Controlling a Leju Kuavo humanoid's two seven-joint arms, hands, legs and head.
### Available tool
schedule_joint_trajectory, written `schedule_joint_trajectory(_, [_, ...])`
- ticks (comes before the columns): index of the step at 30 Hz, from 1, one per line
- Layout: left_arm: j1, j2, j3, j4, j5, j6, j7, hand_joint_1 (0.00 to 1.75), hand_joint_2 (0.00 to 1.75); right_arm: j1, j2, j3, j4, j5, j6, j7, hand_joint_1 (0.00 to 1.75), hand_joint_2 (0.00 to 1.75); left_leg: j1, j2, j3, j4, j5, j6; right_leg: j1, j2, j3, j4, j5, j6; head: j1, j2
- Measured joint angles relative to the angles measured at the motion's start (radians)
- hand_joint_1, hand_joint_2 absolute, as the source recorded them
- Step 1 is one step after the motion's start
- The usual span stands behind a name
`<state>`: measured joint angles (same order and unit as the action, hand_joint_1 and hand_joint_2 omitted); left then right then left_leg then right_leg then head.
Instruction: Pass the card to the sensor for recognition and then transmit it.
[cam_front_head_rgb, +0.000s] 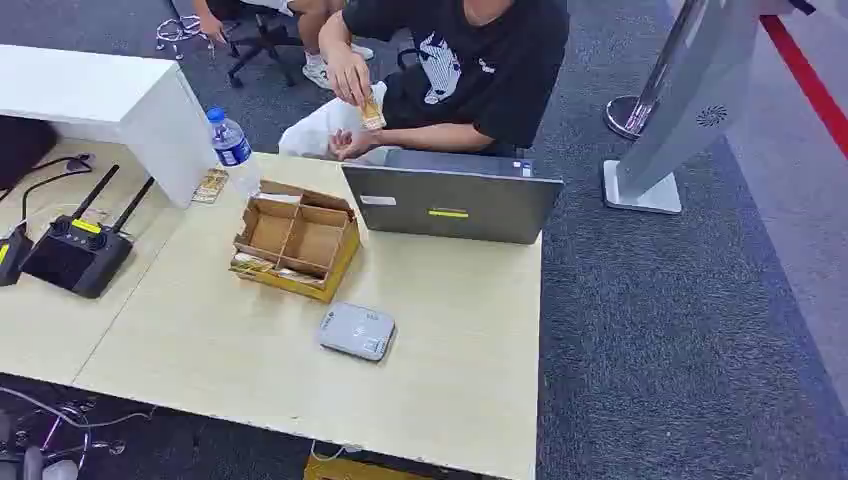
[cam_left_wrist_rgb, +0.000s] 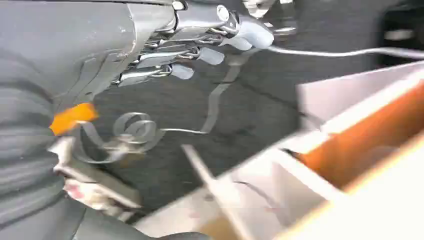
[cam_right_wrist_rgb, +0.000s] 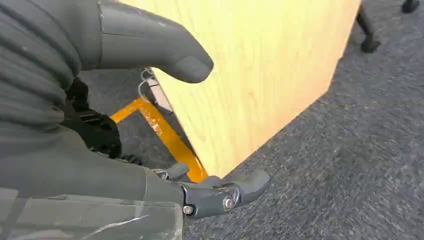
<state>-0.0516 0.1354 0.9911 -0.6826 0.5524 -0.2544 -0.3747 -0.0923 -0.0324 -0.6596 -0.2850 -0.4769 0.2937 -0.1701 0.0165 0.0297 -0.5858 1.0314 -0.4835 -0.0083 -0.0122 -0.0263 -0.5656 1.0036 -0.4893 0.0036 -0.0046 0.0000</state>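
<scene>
One pale wooden table (cam_front_head_rgb: 450, 330), seemingly grey carpet (cam_front_head_rgb: 680, 330).

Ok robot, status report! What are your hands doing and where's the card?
Left hand and right hand both open, holding nothing, below table level. Card in the person's hand beyond the laptop. Sensor on the table, nothing on it.

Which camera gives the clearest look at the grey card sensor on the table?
The head view: the grey card sensor lies whole and unobstructed on the table. Both wrist views face the floor and the table's side, not the tabletop.
</scene>
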Motion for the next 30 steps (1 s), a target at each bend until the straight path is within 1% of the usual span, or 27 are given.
schedule_joint_trajectory(3, [-0.008, -0.024, 0.016, -0.089, -0.025, 0.0, -0.026, 0.0, 1.75, 0.0, 0.0, -0.018, 0.005, -0.014, 0.003, -0.001, 0.0, 1.75, 0.0, 0.0, 0.0, 0.0, 0.0, 0.0, 0.0, 0.0, 0.0, 0.0, 0.0, 0.0, 0.0, 0.0])
schedule_joint_trajectory(6, [-0.007, -0.045, 0.016, -0.193, -0.064, 0.009, -0.048, 0.0, 1.75, 0.0, 0.0, -0.032, 0.009, -0.015, 0.005, -0.001, 0.0, 1.75, 0.0, 0.0, 0.0, 0.0, 0.0, 0.0, 0.0, 0.001, 0.0, 0.0, 0.0, 0.0, 0.0, 0.0])
schedule_joint_trajectory(9, [-0.002, -0.055, 0.008, -0.278, -0.113, 0.043, -0.064, 0.0, 1.75, 0.0, 0.0, -0.046, 0.012, -0.017, 0.006, -0.001, 0.0, 1.75, 0.0, 0.0, 0.0, 0.0, 0.0, 0.0, 0.0, 0.001, 0.0, 0.0, 0.0, 0.0, 0.0, 0.0])
schedule_joint_trajectory(11, [0.003, -0.058, -0.003, -0.317, -0.146, 0.066, -0.073, 0.0, 1.75, 0.0, 0.0, -0.051, 0.014, -0.025, 0.006, -0.001, 0.0, 1.75, 0.0, 0.0, 0.0, 0.0, 0.0, 0.0, 0.0, 0.0, 0.0, 0.0, 0.0, 0.0, 0.0, 0.0])
schedule_joint_trajectory(13, [0.005, -0.058, -0.028, -0.367, -0.193, 0.094, -0.079, 0.0, 1.75, -0.001, 0.0, -0.057, 0.016, -0.03, 0.006, 0.0, 0.0, 1.75, 0.0, 0.0, 0.0, 0.0, 0.0, 0.0, 0.0, 0.0, 0.0, 0.0, 0.0, 0.0, 0.0, 0.0])
schedule_joint_trajectory(15, [0.003, -0.056, -0.049, -0.396, -0.239, 0.115, -0.08, 0.0, 1.75, -0.001, 0.0, -0.061, 0.018, -0.031, 0.006, 0.0, 0.0, 1.75, 0.0, 0.0, 0.0, 0.0, 0.0, 0.0, 0.0, 0.0, 0.0, 0.0, 0.0, 0.0, 0.0, 0.0])
schedule_joint_trajectory(18, [-0.009, -0.041, -0.103, -0.439, -0.314, 0.139, -0.08, 0.0, 1.75, -0.001, 0.001, -0.072, 0.021, -0.032, 0.007, 0.002, 0.0, 1.75, 0.0, 0.0, 0.001, 0.0, 0.0, 0.0, 0.0, 0.001, 0.0, 0.0, 0.0, 0.0, 0.0, 0.0])
schedule_joint_trajectory(20, [-0.033, -0.032, -0.138, -0.455, -0.359, 0.148, -0.079, 0.0, 1.75, -0.002, 0.002, -0.076, 0.023, -0.032, 0.008, 0.003, 0.0, 1.75, 0.0, 0.001, 0.001, 0.0, 0.0, 0.0, 0.0, 0.001, -0.002, 0.0, 0.0, 0.0, 0.0, 0.0])
schedule_joint_trajectory(23, [-0.085, -0.013, -0.226, -0.476, -0.457, 0.15, -0.072, 0.0, 1.75, -0.009, 0.003, -0.082, 0.026, -0.032, 0.008, 0.01, 0.0, 1.75, 0.0, 0.0, 0.001, 0.0, 0.001, 0.0, 0.0, 0.0, 0.0, 0.0, 0.001, -0.001, 0.0, 0.0])
schedule_joint_trajectory(30, [-0.207, 0.013, -0.405, -0.493, -0.629, 0.152, -0.041, 0.0, 1.75, -0.014, 0.007, -0.097, 0.034, -0.028, 0.005, 0.016, 0.0, 1.75, 0.0, 0.001, 0.001, 0.001, 0.002, -0.001, 0.0, 0.002, 0.0, 0.0, 0.003, -0.001, 0.0, 0.0])
